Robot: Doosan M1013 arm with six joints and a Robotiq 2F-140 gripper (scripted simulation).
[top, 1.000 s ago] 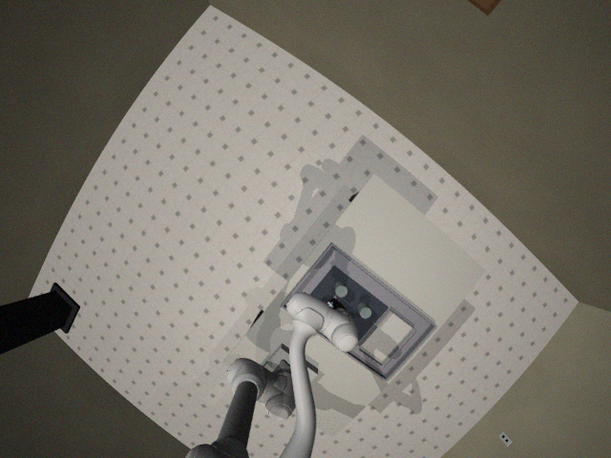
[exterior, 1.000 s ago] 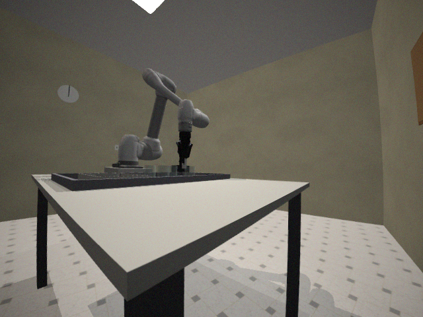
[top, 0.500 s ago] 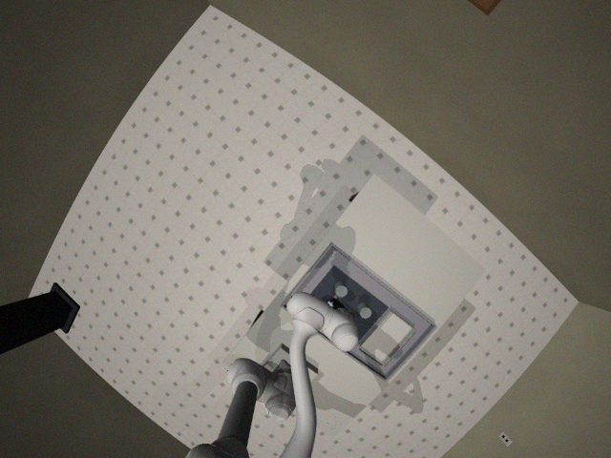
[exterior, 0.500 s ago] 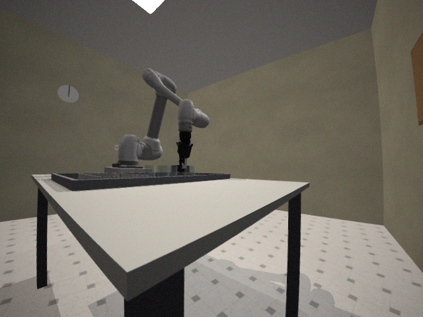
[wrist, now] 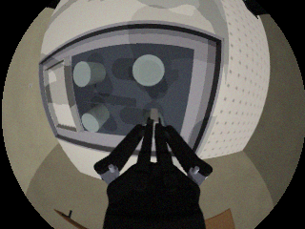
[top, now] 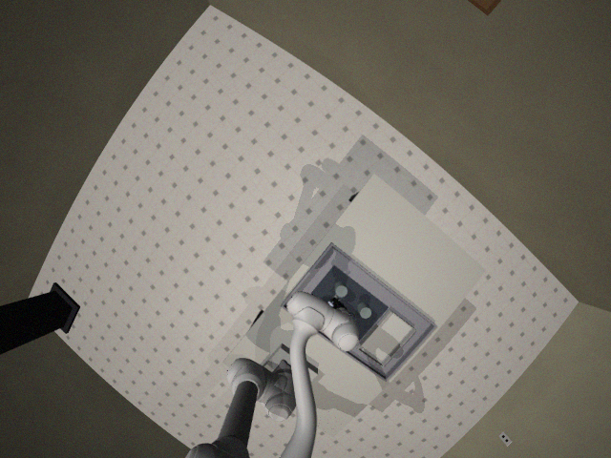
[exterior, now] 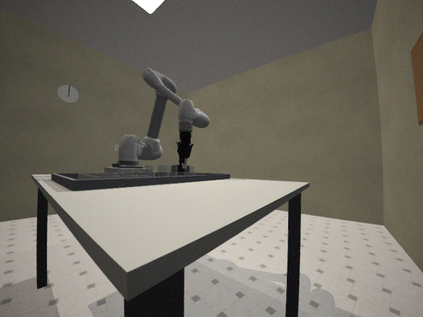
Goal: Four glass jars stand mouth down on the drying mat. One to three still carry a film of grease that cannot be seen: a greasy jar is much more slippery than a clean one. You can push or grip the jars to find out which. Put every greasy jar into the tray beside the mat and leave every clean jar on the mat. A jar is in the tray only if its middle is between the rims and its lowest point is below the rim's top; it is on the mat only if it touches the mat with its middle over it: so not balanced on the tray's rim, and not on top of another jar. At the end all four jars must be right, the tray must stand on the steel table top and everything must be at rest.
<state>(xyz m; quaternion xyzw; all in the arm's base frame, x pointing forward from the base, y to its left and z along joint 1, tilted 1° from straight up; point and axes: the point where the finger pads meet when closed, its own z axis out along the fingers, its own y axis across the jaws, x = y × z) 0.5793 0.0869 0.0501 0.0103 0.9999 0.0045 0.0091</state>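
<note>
From here the claw points straight down over the dark mat on the bench, its fingers closed on nothing. Three jars can be seen upright on the mat: two near the tray, namely a corner jar and a side jar, and a third jar farther along. The tray holds no jar.
</note>
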